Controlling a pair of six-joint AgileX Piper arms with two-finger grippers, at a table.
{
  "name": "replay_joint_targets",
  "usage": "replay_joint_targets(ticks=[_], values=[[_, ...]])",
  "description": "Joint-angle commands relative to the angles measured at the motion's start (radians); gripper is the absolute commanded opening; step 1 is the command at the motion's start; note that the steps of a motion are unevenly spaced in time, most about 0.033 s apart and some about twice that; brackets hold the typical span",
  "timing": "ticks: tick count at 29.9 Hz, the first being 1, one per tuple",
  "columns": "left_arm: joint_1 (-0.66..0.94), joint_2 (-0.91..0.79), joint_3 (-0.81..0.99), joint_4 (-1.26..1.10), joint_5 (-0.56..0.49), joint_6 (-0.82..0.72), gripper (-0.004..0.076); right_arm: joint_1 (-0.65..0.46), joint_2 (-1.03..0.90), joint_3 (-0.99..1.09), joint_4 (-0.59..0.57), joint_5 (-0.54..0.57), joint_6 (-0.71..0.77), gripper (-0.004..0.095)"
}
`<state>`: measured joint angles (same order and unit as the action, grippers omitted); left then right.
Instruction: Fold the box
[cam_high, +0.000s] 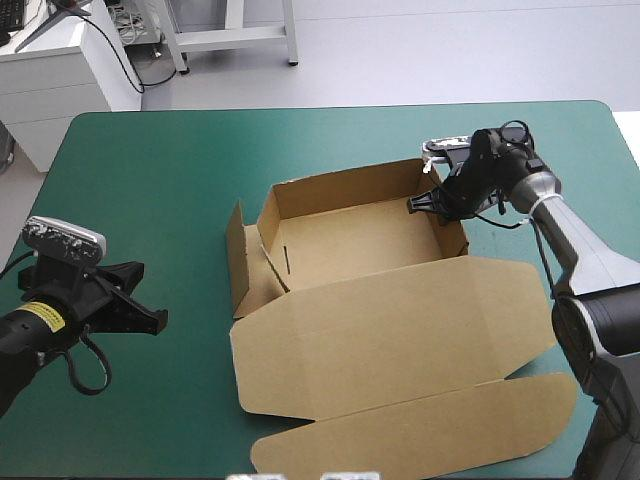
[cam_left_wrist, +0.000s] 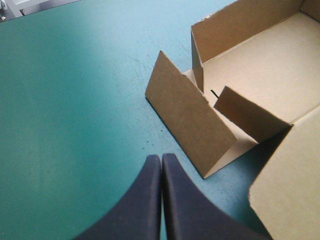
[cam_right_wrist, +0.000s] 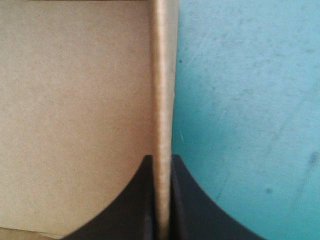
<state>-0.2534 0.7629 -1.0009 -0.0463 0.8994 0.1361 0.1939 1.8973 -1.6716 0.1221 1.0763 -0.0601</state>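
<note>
The brown box (cam_high: 350, 245) lies mid-table as an open tray. Its back and right walls are raised, and the lid (cam_high: 400, 330) is flat toward the front edge. On the left side a flap (cam_high: 238, 255) stands loose, leaning outward, with a short inner tab beside it. My right gripper (cam_high: 425, 203) is near the right wall's middle, shut on the wall's top edge (cam_right_wrist: 162, 90), one finger inside the tray and one outside. My left gripper (cam_high: 152, 312) hovers over the cover well left of the box, shut and holding nothing (cam_left_wrist: 161, 165). The leaning flap (cam_left_wrist: 190, 115) is ahead of it.
A stretch of bare teal-green cover (cam_high: 170, 190) lies between the left gripper and the box, and more lies behind the box. The lid's outer flap (cam_high: 420, 430) reaches close to the table's front edge. White furniture (cam_high: 60, 70) stands beyond the far left corner.
</note>
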Motion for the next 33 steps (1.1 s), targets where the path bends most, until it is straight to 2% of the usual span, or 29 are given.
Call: replay_joint_targets(ticks=[1,5,14,22,33], values=[[-0.001,-0.003,-0.023,-0.013,-0.06,-0.001,-0.0009,-0.033,-0.093,-0.077,0.014,0.06,-0.061,-0.0019],[-0.001,-0.003,-0.023,-0.013,-0.06,0.003,-0.0009,-0.073,-0.134,-0.138,0.046,0.168,-0.172,-0.0019],[-0.001,-0.003,-0.023,-0.006,-0.066,0.003,-0.0009,-0.193,-0.311,-0.153,0.212,0.174,-0.286,-0.0019],[-0.001,-0.003,-0.023,-0.006,-0.068,0.001,-0.0009,-0.265,-0.434,-0.153,0.218,0.174,-0.315,-0.0019],[-0.001,0.058,-0.009,0.033,-0.083,0.001,-0.0009,-0.267,-0.508,-0.153,0.21,0.174,-0.337,-0.0019]])
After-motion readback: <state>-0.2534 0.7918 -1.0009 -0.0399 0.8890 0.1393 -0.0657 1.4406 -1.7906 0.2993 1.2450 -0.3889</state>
